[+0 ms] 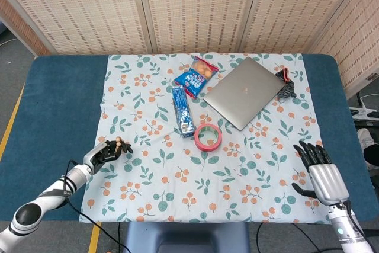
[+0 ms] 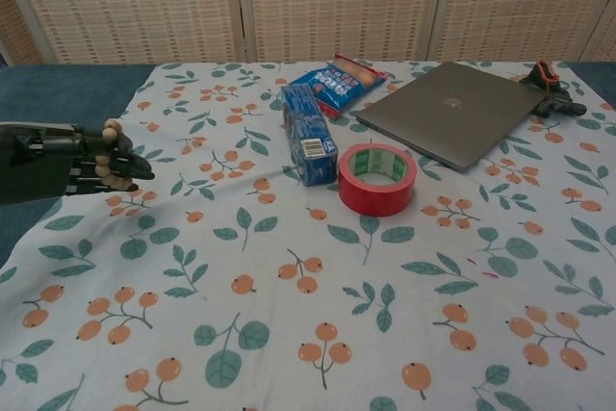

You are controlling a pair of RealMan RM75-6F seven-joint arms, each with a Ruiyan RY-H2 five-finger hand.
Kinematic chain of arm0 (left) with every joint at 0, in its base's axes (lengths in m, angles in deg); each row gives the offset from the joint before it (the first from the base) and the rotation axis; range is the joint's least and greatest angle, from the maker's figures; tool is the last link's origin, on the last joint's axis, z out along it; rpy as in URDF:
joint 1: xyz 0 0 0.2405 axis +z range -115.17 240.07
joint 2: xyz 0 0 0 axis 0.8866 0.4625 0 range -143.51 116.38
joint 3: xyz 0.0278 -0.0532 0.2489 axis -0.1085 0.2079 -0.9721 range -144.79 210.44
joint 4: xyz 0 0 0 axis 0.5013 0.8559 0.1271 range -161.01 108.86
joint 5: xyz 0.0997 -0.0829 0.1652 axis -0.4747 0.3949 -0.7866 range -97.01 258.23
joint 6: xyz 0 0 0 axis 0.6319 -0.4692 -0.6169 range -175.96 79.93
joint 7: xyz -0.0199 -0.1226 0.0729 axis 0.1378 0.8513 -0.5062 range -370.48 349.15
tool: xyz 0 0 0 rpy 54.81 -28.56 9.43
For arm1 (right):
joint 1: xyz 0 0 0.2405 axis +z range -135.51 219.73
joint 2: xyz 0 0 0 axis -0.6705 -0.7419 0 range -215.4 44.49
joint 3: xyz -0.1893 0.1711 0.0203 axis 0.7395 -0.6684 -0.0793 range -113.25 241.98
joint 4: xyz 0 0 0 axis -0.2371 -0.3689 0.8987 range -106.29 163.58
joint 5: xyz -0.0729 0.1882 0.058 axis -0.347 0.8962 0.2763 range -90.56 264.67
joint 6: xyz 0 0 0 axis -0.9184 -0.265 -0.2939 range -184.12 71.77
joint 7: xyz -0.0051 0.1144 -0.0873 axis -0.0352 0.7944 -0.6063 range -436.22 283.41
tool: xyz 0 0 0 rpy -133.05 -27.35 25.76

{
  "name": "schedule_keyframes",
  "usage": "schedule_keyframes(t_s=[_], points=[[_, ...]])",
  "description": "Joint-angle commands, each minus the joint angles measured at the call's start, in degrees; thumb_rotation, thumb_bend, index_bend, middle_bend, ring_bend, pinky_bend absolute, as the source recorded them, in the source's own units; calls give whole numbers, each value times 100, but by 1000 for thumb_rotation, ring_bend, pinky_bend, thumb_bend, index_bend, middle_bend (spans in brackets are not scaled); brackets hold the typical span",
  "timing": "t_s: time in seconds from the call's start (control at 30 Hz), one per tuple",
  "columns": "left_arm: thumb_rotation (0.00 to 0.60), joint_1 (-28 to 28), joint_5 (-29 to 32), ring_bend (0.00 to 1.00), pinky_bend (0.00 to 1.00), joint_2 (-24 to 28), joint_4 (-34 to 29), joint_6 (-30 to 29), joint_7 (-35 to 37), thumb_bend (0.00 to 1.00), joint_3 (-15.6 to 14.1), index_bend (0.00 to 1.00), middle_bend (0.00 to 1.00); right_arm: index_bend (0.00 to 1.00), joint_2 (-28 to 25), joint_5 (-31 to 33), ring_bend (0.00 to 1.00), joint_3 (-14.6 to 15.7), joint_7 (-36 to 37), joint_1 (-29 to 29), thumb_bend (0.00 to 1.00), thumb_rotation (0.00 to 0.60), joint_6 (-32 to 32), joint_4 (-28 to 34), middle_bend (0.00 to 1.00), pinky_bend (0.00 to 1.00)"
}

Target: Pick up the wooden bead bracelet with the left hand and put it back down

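Observation:
The wooden bead bracelet [image 2: 113,163] is a loop of light brown beads draped over the fingers of my black left hand [image 2: 72,163], which holds it just above the floral cloth at the table's left edge. In the head view the left hand [image 1: 106,151] sits low at the cloth's left side, with the bracelet [image 1: 121,144] showing at its fingertips. My right hand [image 1: 320,173] is held open above the near right corner of the table, its fingers spread and nothing in them.
A red tape roll [image 2: 377,178], a blue box [image 2: 308,134], a blue snack bag [image 2: 338,78], a closed grey laptop [image 2: 449,110] and a small black and orange object [image 2: 551,99] lie across the middle and back of the floral cloth [image 2: 337,334].

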Motion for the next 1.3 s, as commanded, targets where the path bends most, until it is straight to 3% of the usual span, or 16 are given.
schedule_keyframes(t_s=[0.03,0.27,0.47,0.6,0.67,0.8,0.87,1.0,1.17,1.3], points=[[600,207,-1001,108,13,-298,-154,-803,-958,1000,-88,565,426,0,1,-5,0,1,-1,0,126,558,-2,2,0,0],[600,141,-2512,101,12,-645,188,-2033,-1338,1000,-732,544,422,0,-15,-38,0,21,28,2,129,556,9,21,0,0],[600,-268,-3481,101,13,-598,687,-2819,-951,1000,-1588,497,417,0,-18,-29,0,13,35,3,134,559,9,15,0,0],[600,-521,-3914,100,14,-600,1072,-3379,-822,991,-2145,413,402,0,-16,-29,0,13,45,10,141,557,22,7,0,0],[600,-622,-3966,97,14,-605,1194,-3561,-706,915,-2345,356,379,0,-16,-30,0,15,47,11,143,557,26,3,0,0],[600,-818,-4040,77,20,-624,1440,-3993,-608,628,-2736,236,305,0,-27,-37,0,8,68,5,144,557,4,7,0,0],[600,-891,-4018,64,26,-612,1482,-4120,-571,551,-2868,199,274,0,-33,-41,0,8,79,2,144,556,-4,9,0,0],[600,-1008,-3912,54,33,-575,1492,-4434,-440,484,-3100,173,256,0,-42,-49,0,11,89,-1,144,557,-7,13,0,0],[600,-1069,-3975,54,39,-484,1471,-4962,-643,469,-3359,174,253,0,-46,-48,0,12,72,-7,144,558,-16,20,0,0],[600,-1059,-4080,99,54,-405,1421,-5455,-1275,465,-3599,259,309,0,-43,-69,0,24,36,-12,144,558,-24,36,0,0]])
